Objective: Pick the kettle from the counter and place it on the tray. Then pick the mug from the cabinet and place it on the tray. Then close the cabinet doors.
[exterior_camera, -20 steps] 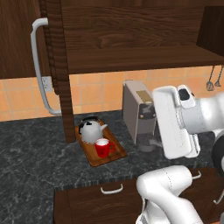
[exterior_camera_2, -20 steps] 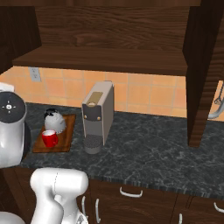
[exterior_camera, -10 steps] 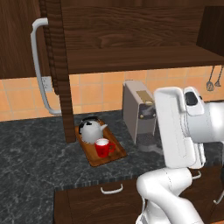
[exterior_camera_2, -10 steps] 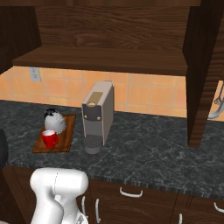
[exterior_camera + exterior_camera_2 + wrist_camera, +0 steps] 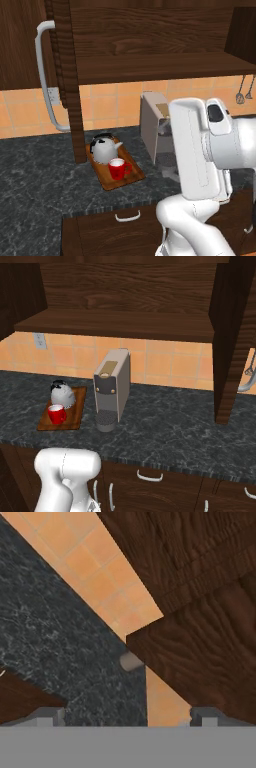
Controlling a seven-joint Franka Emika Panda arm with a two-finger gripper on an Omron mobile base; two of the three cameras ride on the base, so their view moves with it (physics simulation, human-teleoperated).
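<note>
- A kitchen: dark speckled stone worktop [image 5: 165, 421] over wooden drawers [image 5: 150, 481].
- Orange tiled backsplash [image 5: 165, 368], open wall cabinet [image 5: 120, 321] above.
- Coffee machine [image 5: 112, 388], kettle [image 5: 62, 394] on show.

From the left base view I see the kettle [image 5: 104, 148] and the red mug [image 5: 117, 168] both on the wooden tray [image 5: 131, 175], the mug just in front of the kettle, with the tray lying on the dark counter [image 5: 40, 180]. A cabinet door [image 5: 64, 75] stands open edge-on just left of the tray, its silver bar handle [image 5: 44, 75] on the left side. Right of the tray stands a grey coffee machine [image 5: 154, 125], partly hidden behind my white arm [image 5: 200, 150].
</note>
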